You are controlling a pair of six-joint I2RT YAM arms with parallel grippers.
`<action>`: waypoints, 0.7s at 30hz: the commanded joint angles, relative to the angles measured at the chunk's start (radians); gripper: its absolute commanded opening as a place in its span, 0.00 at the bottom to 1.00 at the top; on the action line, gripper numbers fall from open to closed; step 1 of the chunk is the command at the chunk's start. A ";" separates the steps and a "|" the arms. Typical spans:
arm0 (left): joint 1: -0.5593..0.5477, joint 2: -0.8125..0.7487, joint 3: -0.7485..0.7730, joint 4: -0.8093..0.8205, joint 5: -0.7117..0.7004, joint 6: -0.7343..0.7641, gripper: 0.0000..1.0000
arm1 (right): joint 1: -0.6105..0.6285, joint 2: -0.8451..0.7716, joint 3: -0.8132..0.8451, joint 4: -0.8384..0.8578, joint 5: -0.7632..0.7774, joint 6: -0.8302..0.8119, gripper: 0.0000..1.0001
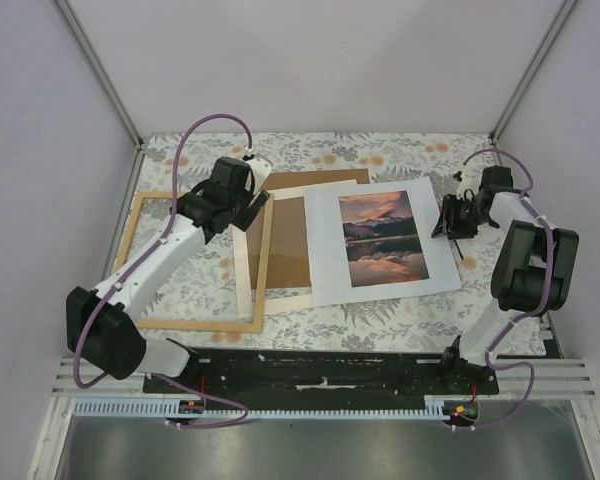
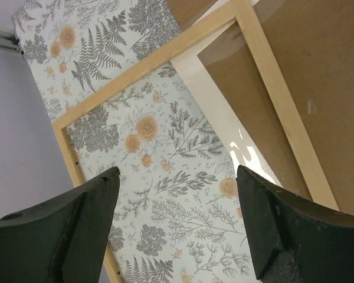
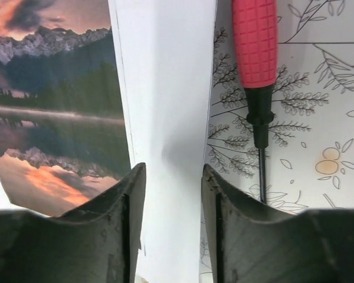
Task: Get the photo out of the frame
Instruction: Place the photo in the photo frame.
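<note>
The photo [image 1: 380, 240] lies flat on the table right of centre, face up, outside the frame [image 1: 195, 324]; it also shows in the right wrist view [image 3: 53, 106]. The frame, thin tan strips, lies at the left with the floral cloth showing through it; it also shows in the left wrist view [image 2: 277, 94]. My left gripper [image 1: 258, 200] is open and empty above the frame's right strip, as the left wrist view [image 2: 178, 177] shows. My right gripper [image 1: 443, 222] is open at the photo's right edge, and in the right wrist view [image 3: 172, 174] its jaws stand apart over the white margin.
A cream mat [image 1: 242, 280] and a brown backing board [image 1: 285, 240] lie between the frame and the photo, partly under both. A red-handled screwdriver [image 3: 255, 41] lies on the cloth just right of the photo. Walls stand at the left, right and back.
</note>
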 commanded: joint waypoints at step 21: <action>0.150 -0.715 -0.257 -0.107 0.182 0.008 1.00 | -0.004 -0.912 0.141 -0.240 0.057 -0.061 0.98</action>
